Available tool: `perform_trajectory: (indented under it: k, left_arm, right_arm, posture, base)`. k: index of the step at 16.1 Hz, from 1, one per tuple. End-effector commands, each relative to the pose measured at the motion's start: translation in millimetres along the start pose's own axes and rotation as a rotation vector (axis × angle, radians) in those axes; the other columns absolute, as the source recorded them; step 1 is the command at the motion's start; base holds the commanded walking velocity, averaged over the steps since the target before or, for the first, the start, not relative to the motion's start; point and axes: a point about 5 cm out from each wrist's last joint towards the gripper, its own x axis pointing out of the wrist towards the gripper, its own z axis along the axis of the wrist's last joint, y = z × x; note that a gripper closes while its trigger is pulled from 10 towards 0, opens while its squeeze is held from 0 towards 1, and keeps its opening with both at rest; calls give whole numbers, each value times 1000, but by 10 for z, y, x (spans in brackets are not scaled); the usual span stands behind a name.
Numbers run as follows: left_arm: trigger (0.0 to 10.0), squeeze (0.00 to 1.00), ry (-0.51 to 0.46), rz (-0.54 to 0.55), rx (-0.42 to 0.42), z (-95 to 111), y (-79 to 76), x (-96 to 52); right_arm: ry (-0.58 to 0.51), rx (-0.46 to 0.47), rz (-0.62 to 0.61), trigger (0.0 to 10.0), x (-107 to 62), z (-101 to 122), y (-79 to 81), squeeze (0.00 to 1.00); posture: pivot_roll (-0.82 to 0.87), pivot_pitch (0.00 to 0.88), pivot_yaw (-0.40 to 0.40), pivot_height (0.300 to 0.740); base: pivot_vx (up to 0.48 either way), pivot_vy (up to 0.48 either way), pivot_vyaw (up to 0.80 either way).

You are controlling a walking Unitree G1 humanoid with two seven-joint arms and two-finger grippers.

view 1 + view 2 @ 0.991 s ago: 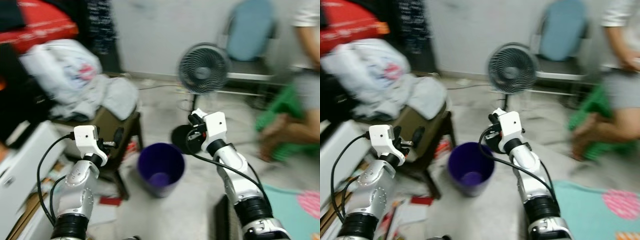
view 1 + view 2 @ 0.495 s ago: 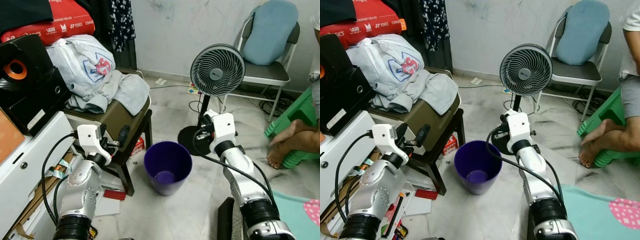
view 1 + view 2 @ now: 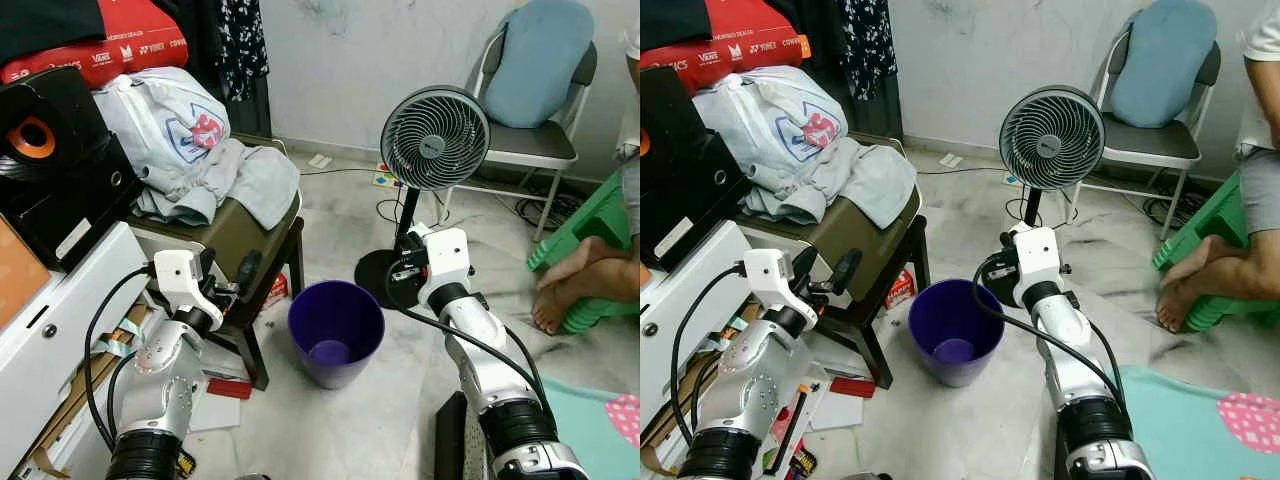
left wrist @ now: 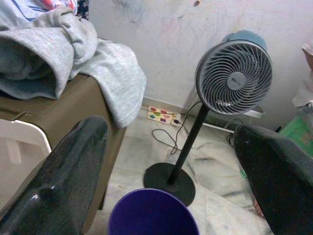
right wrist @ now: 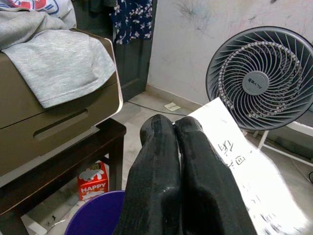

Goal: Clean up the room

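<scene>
A purple bin (image 3: 335, 330) stands on the marble floor between my two arms, with nothing at its bottom. My right gripper (image 5: 173, 125) is held above and just right of the bin's rim, shut on a white sheet of paper (image 5: 244, 176) with dark writing on it. My left gripper (image 4: 168, 129) is open and holds nothing, level with the bin's left side and close to the brown case (image 3: 235, 235). A heap of grey and white clothes (image 3: 200, 160) lies on that case.
A standing fan (image 3: 434, 138) is just behind the bin, its cable on the floor. A chair with a blue cushion (image 3: 535, 60) is at the back right. A person's feet (image 3: 565, 300) and a green stool (image 3: 590, 230) are right. Speaker (image 3: 50, 150) and white cabinet (image 3: 50, 320) stand left; papers (image 3: 225, 390) litter the floor.
The view was blurred and swinging a second ago and is steady now. Both arms have shifted a little, with the paper still in the right gripper.
</scene>
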Motion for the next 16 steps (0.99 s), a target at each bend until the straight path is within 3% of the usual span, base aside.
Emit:
perform_trajectory:
  k: [1,16]
  left_arm:
    - [10000,0,-13,-11,5,37,-5,-5]
    - [10000,0,-16,-20,-1,30,-27,11]
  right_arm:
    - [-20,1,7,10000,11,58,-1,0]
    - [-18,-11,37,10000,22,56,32,0]
  posture:
    - [11,27,5,740]
    - [8,26,3,740]
  base:
    - [0,0,0]
    - [307,0,0]
